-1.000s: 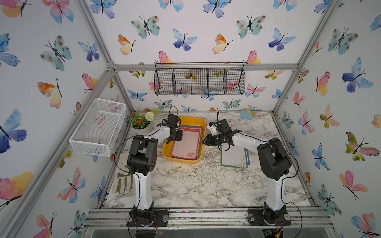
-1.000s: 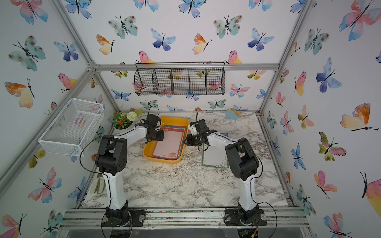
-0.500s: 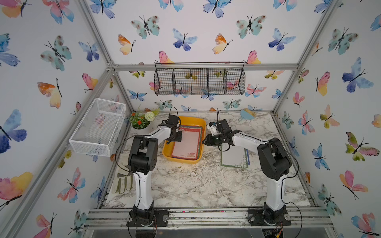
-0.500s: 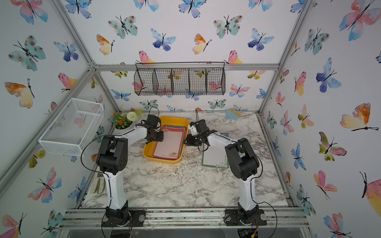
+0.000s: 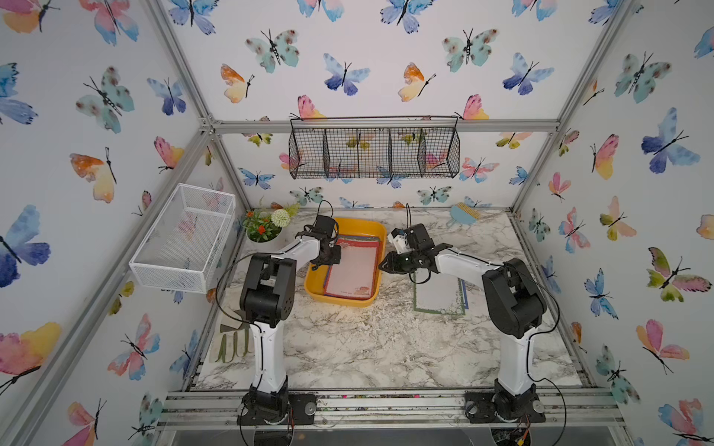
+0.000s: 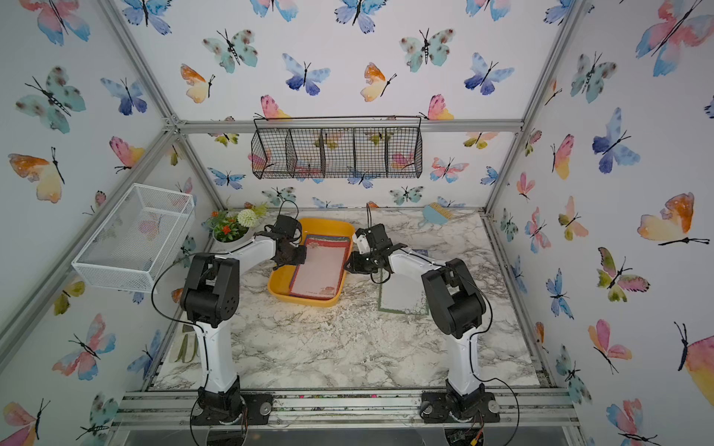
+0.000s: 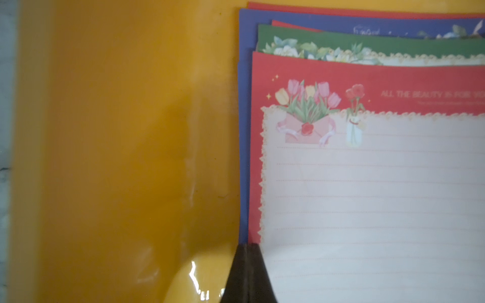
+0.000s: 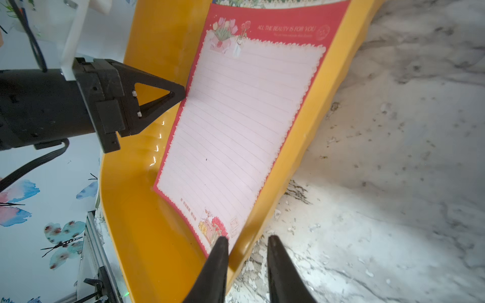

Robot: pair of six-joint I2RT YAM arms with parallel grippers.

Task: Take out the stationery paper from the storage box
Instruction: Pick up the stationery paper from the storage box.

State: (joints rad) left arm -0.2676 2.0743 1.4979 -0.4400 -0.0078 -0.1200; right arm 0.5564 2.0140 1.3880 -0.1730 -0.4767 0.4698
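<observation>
Top view: stationery paper (image 5: 353, 270) lying in storage box (image 5: 340, 302); left hand (image 5: 334, 259) at its edge, right hand (image 5: 383, 266) at box wall.
Left wrist: left hand (image 7: 246, 248) clenching red sheet (image 7: 367, 183) edge; blue sheet (image 7: 244, 157) beneath possibly coming along.
Right wrist: right hand (image 8: 248, 242) part-shut, straddling wall, bracing it; box staying put on surface (image 8: 393, 183).

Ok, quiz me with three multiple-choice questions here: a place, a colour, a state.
1. Where is the green sheet outside the box? A on the table B in the white basket C in the black basket
2. Border of the top sheet in the box? A blue B red C green
3. The left fingers are: A wide open B shut on the top sheet C holding the plant
Answers: A, it lies flat on the marble; B, red frames its lined centre; B, they pinch its edge.
</observation>
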